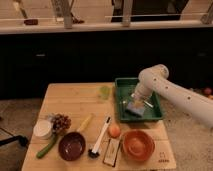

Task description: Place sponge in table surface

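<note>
The sponge (pixel 133 109), a small grey-blue block, lies inside the green tray (pixel 121 86) near its front half. My gripper (pixel 138 100) reaches down into the tray from the white arm (pixel 172 93) on the right and sits right at the sponge's upper edge. The light wooden table surface (pixel 75 100) carries the tray on its right side.
On the table: a pale green small item (pixel 104 91), a brown bowl (pixel 72 145), an orange bowl (pixel 135 145), an orange fruit (pixel 114 130), a brush (pixel 99 138), a flat tan-and-dark packet (pixel 111 151), a white cup (pixel 43 128), grapes (pixel 61 122), a yellow item (pixel 85 122).
</note>
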Controlling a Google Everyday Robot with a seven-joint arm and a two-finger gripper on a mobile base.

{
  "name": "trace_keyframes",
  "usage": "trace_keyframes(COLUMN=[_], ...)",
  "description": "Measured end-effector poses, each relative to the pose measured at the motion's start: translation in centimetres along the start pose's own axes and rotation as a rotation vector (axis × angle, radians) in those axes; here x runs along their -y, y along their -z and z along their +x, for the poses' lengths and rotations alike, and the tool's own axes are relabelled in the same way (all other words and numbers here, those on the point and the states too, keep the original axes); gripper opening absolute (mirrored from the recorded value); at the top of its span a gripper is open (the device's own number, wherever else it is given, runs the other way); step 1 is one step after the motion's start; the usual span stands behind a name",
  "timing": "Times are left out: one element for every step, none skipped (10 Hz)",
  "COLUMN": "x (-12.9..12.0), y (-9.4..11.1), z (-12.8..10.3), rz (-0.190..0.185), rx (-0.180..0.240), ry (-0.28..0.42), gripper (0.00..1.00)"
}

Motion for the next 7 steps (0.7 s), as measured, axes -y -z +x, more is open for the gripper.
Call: trace_keyframes(x=[0.0, -0.1, -0.2, -0.2, -0.3, -0.4, -0.5], y=[0.3, 0.7, 1.1, 1.3, 1.1, 0.4, -0.6], z=[-0.7, -1.7, -3.1, -4.1, -4.1, -3.6, -2.7], rz=[0.000, 0.000, -0.001, -0.003, -0.008, -0.015, -0.015], rx=[-0.004, -0.008, -0.010, -0.012, -0.025, -0.040, -0.054], ry=[0.013, 0.024, 0.036, 0.035, 0.024, 0.002, -0.024], gripper=[0.33, 0.24, 0.16, 0.14, 0.18, 0.27, 0.36])
